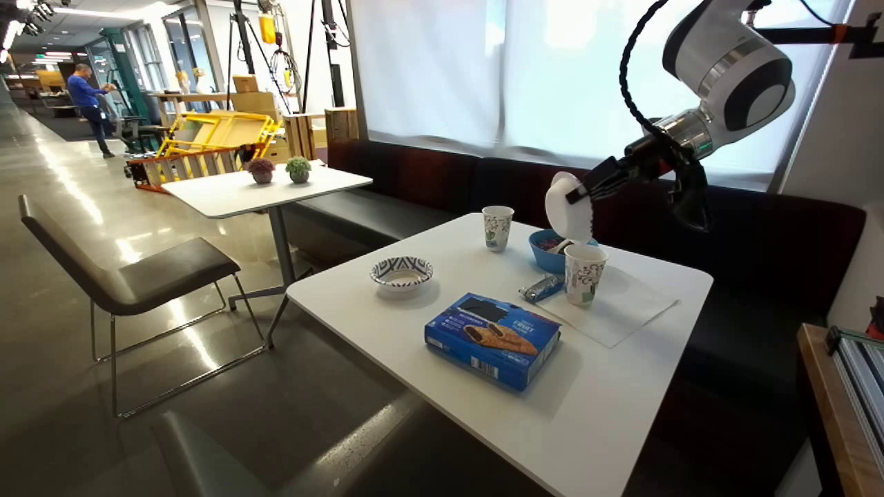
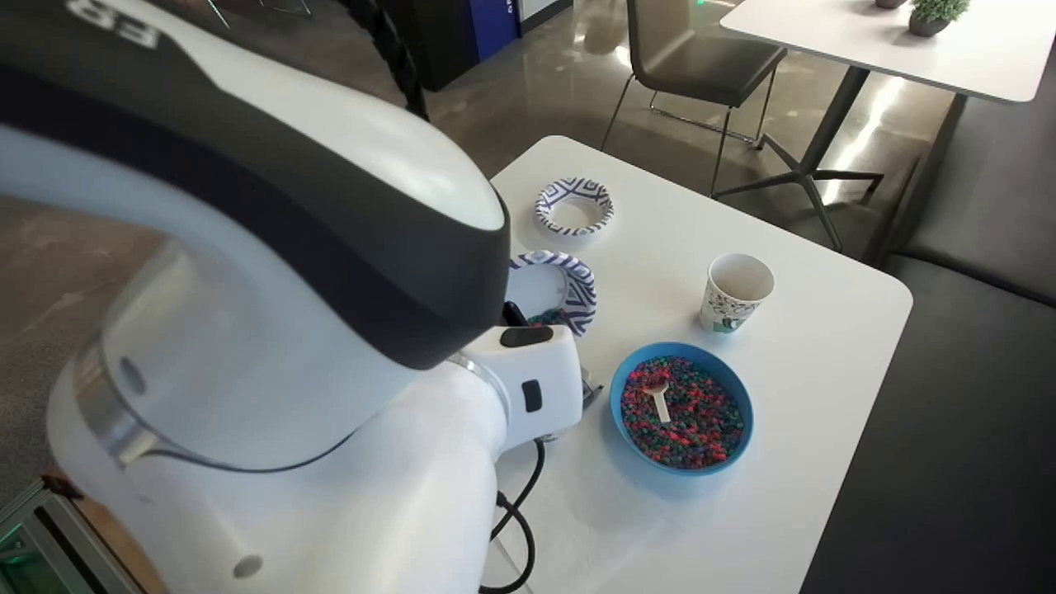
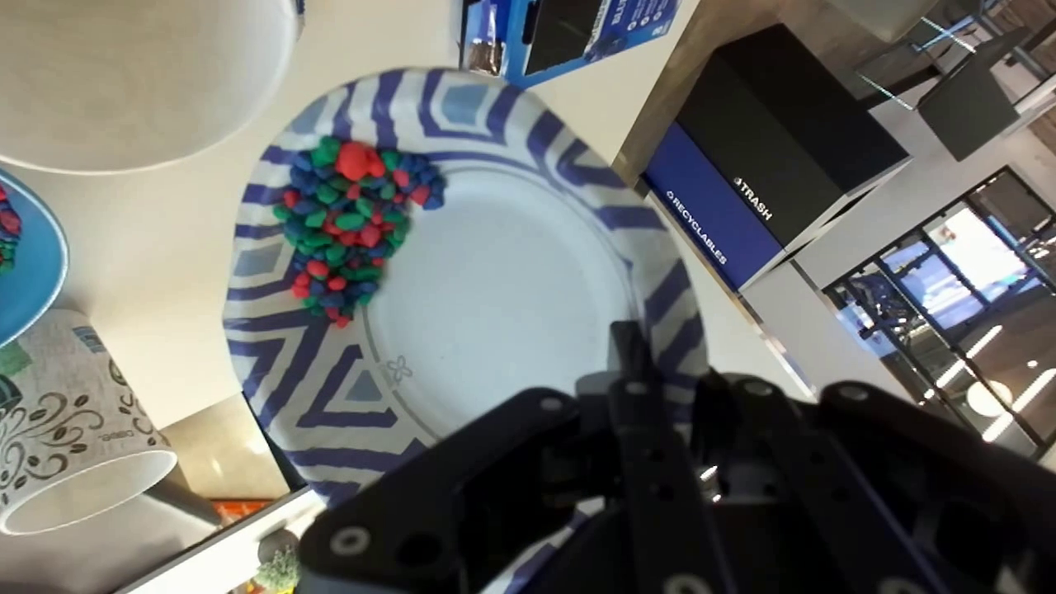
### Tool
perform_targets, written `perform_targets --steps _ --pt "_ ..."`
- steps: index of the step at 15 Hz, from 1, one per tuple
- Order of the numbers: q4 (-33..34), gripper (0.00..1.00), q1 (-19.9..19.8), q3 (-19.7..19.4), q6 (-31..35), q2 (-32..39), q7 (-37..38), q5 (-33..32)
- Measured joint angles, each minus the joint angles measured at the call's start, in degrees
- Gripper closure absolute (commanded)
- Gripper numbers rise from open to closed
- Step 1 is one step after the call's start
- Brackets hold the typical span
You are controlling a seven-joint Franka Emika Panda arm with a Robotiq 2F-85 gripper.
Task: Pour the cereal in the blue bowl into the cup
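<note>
While my gripper (image 1: 579, 192) pinches the tilted patterned bowl (image 3: 503, 289) by one side, cereal (image 3: 351, 219) lies heaped inside and none shows in the nearby cup (image 1: 585, 277), so I judge the pour yet to come; the blue bowl (image 1: 548, 261), holding more, sits toward the bench-side edge of the table (image 1: 387, 331).

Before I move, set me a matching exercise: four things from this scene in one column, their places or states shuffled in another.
1. gripper
2. blue bowl
3. pale spoon
4. blue box

A. printed with the word FRUIT
B. inside the blue bowl
C. clamped on a tilted patterned bowl
D. holding coloured cereal

Pairs: 1-C; 2-D; 3-B; 4-A
</note>
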Motion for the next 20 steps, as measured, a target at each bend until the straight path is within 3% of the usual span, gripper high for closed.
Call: perform_targets --steps 20 --pt "0.0 0.99 -1.7 -2.1 -6.1 1.6 -2.8 0.0"
